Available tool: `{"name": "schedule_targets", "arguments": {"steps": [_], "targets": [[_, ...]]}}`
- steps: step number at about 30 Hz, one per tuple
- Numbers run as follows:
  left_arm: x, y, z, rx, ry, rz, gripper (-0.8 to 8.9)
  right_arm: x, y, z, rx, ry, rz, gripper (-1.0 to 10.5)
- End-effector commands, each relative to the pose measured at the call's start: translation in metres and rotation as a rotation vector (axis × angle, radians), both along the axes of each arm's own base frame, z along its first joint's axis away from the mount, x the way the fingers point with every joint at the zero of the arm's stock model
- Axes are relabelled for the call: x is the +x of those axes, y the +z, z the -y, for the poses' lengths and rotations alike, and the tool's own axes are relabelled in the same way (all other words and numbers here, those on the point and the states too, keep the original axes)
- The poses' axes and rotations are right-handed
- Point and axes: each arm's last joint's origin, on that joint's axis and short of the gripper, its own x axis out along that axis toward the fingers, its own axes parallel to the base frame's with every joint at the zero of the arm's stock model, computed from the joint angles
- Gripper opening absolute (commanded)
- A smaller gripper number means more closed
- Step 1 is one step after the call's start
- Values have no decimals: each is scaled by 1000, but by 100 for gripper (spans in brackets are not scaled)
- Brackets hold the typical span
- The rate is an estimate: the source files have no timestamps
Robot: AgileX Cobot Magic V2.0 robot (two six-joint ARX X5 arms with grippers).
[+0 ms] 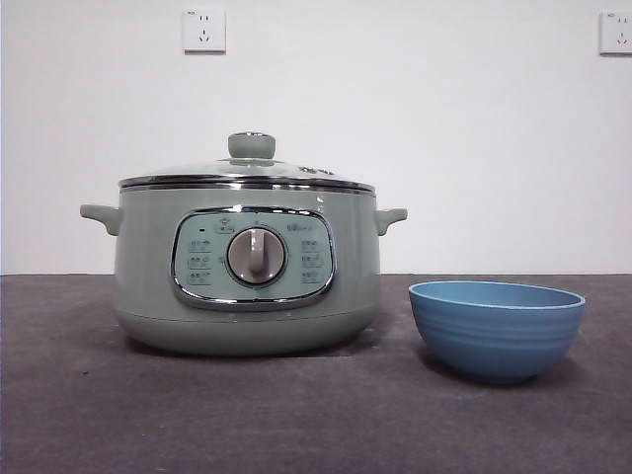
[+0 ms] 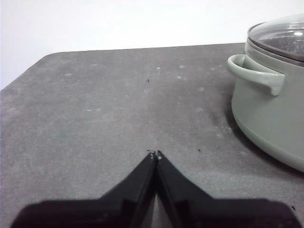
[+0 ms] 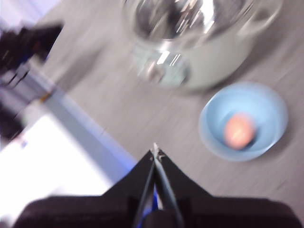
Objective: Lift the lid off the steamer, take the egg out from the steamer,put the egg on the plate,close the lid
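Observation:
The pale green steamer (image 1: 247,267) stands at the table's left-middle with the glass lid (image 1: 247,170) sitting on it. The blue bowl-shaped plate (image 1: 497,329) stands to its right. The blurred right wrist view shows an orange-brown egg (image 3: 239,130) lying inside the plate (image 3: 216,137), with the steamer (image 3: 209,52) beyond it. My right gripper (image 3: 155,153) is shut and empty, high above the table. My left gripper (image 2: 155,155) is shut and empty, low over bare table beside the steamer's side handle (image 2: 254,73). Neither gripper shows in the front view.
The dark grey table (image 1: 296,415) ends at a white wall with two sockets (image 1: 203,30). The right wrist view shows the table's edge and dark equipment (image 3: 28,42) beyond it, blurred.

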Motion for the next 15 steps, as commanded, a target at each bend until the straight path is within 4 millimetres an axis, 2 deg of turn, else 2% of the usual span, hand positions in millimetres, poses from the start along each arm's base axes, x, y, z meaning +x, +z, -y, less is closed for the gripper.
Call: {"name": "schedule_targets", "arguments": {"steps": [1,4,8,11,15], "targets": [[1,-4,0,-7,5,-8,-3,-3,9,7,35,-51,165,1],[1,-4,0,-7,5,-8,-4,-6,9,16,76,-132,290,1],[1,-4,0,-7,5,-8,-3,-5,-8,23,49,-227,426,1],[1,-4,0,-7,5,-8,-3,1,-32,26,60,-270,533,1],[1,-4,0,-7,5,-7,-4,10,-75,27,98,-316,628,1]]}}
